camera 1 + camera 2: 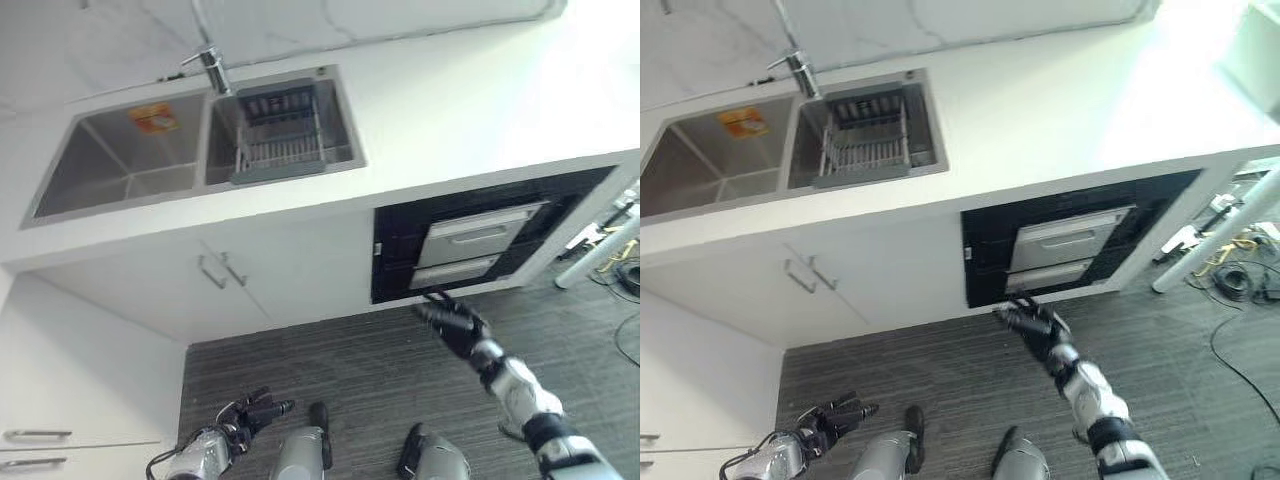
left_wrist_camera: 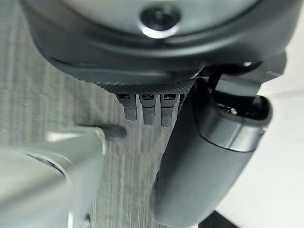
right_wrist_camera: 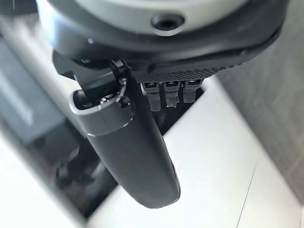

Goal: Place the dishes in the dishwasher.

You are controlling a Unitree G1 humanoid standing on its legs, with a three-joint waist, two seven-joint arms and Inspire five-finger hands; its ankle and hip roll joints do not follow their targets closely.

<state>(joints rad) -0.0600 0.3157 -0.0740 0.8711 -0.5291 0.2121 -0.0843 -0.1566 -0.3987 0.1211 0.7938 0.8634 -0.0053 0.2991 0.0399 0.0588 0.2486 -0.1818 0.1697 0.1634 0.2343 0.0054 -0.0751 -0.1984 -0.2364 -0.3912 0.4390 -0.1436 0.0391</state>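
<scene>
Dishwasher (image 1: 478,245): built into a black recess under the white countertop (image 1: 480,110), right of the sink unit. Two silver drawer fronts, one above the other, each with a horizontal bar handle; both appear closed.

Dish rack (image 1: 280,135): dark-framed wire rack seated in the right basin of the steel double sink (image 1: 120,165). Whether it contains dishes cannot be told; only ribs and wires are readable. Left basin carries an orange sticker (image 1: 153,118) on its rear wall. Faucet (image 1: 210,65): chrome, standing at the divider behind the two basins.

Right hand (image 1: 455,325): extended over the floor just before the lower edge of the dishwasher recess, close to the lower drawer front but apart from it. Fingers straight and loosely spread, holding nothing. The right wrist view shows the thumb (image 3: 130,152) straight, with the dark recess and white cabinet face beyond.

Left hand (image 1: 255,412): low at the robot's left side, above the floor, well apart from the dishwasher. Fingers relaxed and extended, empty.

Cabinet doors (image 1: 260,275): white, beneath the sink, with two small metal handles (image 1: 220,270) side by side.

Floor (image 1: 360,370): dark grey ribbed carpet. White table leg (image 1: 600,255) slanting at the far right.
</scene>
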